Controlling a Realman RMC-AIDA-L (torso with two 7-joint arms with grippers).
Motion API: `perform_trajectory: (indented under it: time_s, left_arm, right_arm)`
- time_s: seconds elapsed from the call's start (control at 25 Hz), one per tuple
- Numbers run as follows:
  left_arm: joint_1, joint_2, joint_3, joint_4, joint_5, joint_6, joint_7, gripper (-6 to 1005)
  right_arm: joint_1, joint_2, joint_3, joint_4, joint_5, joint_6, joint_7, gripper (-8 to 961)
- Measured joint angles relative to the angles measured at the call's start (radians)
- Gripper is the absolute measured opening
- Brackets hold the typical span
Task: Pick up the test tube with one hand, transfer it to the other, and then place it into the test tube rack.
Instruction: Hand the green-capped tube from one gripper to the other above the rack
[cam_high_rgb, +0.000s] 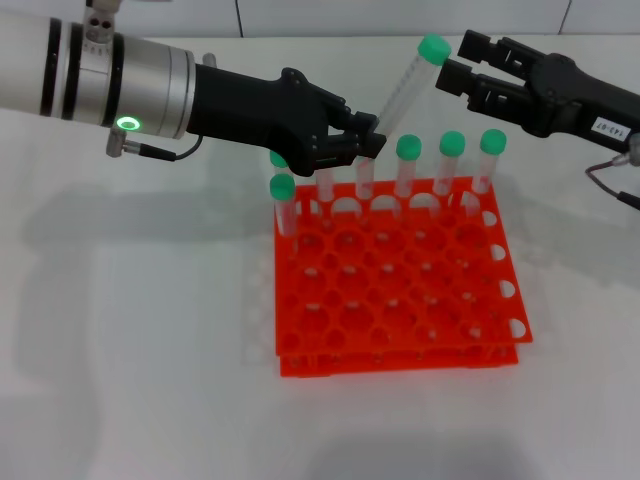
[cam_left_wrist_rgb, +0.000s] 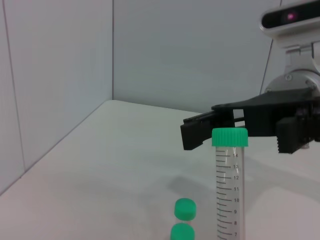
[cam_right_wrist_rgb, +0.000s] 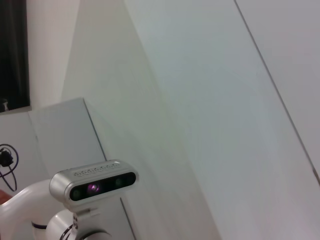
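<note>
My left gripper (cam_high_rgb: 368, 145), on the arm with the green ring, is shut on the lower end of the test tube (cam_high_rgb: 408, 90). It holds the tube tilted above the back of the orange test tube rack (cam_high_rgb: 400, 300), green cap up and to the right. My right gripper (cam_high_rgb: 458, 62), with the white label, is open just beside the cap, not touching it. In the left wrist view the tube (cam_left_wrist_rgb: 230, 195) stands upright, with the right gripper's fingers (cam_left_wrist_rgb: 200, 131) spread on either side behind its cap. The right wrist view shows mostly a wall and my left wrist camera.
Several other green-capped tubes (cam_high_rgb: 452, 160) stand in the rack's back row, and two (cam_high_rgb: 283, 200) at its back left corner. Two of their caps (cam_left_wrist_rgb: 185, 209) show in the left wrist view. The white table (cam_high_rgb: 130, 350) lies all around the rack.
</note>
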Motion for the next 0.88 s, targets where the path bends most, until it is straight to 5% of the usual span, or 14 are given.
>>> perform_trajectory:
  time_s: [0.88]
  left_arm:
    - [-0.013,-0.012,0.004,-0.017,0.0,-0.035,0.01,189]
  right_arm:
    - [0.034,0.0,-0.104,0.124,0.158,0.013,-0.144,799]
